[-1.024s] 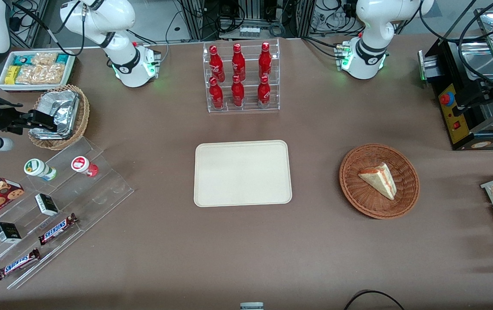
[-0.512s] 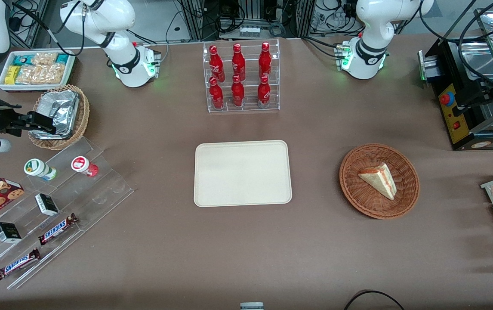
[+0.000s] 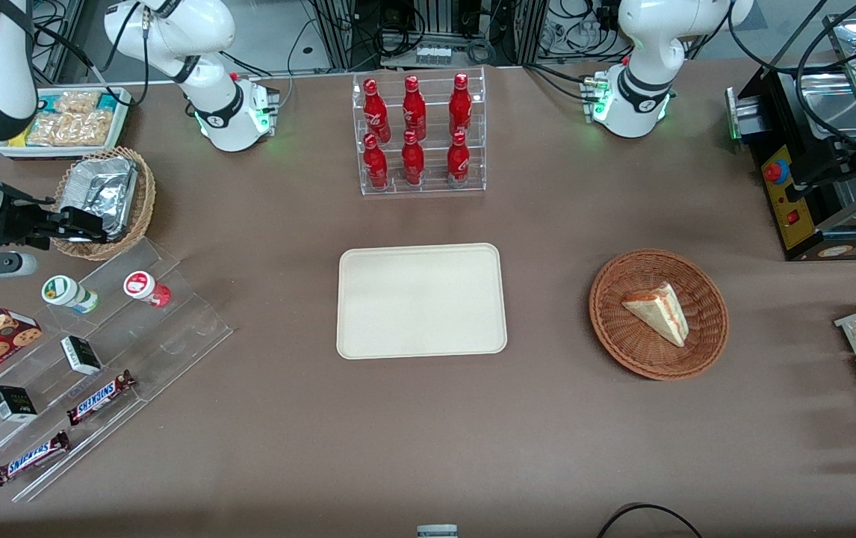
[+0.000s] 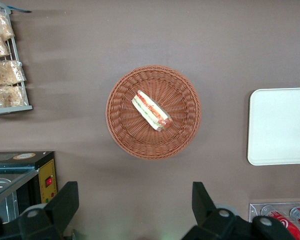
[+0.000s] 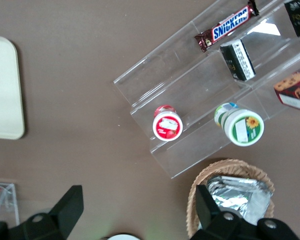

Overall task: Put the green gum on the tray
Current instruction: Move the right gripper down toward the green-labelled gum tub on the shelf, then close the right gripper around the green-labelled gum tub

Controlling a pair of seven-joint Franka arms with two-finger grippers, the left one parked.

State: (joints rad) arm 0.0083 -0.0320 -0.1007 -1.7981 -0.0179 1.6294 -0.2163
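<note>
Reaching for the gum, nothing carried yet.

My end effector (image 3: 88,224) hangs spread wide and empty above the wicker basket of foil packs (image 3: 103,202). Just nearer the front camera than it, the green gum (image 5: 244,126) stands untouched on the clear stepped rack (image 3: 137,314), beside the red-lidded bottle (image 5: 167,123). Well away toward the parked arm's end, the tray (image 3: 422,300) lies bare: approach, grasp, carry and release all remain.

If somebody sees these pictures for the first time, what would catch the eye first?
Probably the red bottles in their clear rack, farther from the camera than the bare cream tray at mid-table. Next, the green gum on the clear stepped shelf beside the red gum, with the open gripper hovering over the foil basket nearby.
</note>
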